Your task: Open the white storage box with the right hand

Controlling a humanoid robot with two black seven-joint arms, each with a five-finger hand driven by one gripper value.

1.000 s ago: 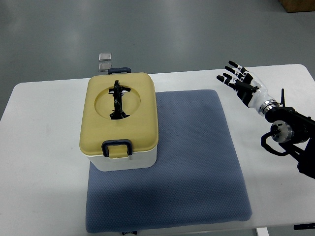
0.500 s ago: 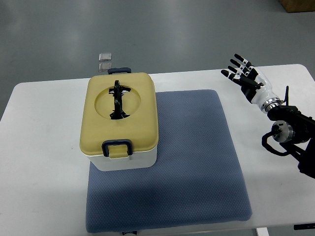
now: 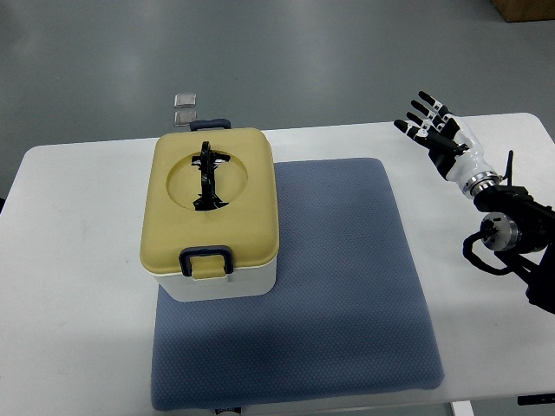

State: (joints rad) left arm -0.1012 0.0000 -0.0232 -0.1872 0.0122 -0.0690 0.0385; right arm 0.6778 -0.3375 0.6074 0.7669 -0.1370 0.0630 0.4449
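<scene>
One right hand (image 3: 444,140) hovers with black fingers (image 3: 419,119) spread and holding nothing at the upper right of the frame, well apart from the closed box.

Much bare white table (image 3: 69,260) lies open at the left of the frame and along the right edge, where the black right forearm comes in. Between hand and box, only the flat blue-grey textured mat (image 3: 347,286) covers the table, and nothing stands on that stretch. At centre left, the white storage box with a yellow lid (image 3: 211,212) sits on the mat's upper left corner, its far side overhanging onto the table. Its lid is shut, so its contents are hidden; a black carry handle (image 3: 207,176) lies folded in the lid's round recess, and a dark blue latch (image 3: 205,258) sits at the near edge. Beyond the table's far edge, two small clear squares (image 3: 184,107) lie on the grey floor (image 3: 303,52).
</scene>
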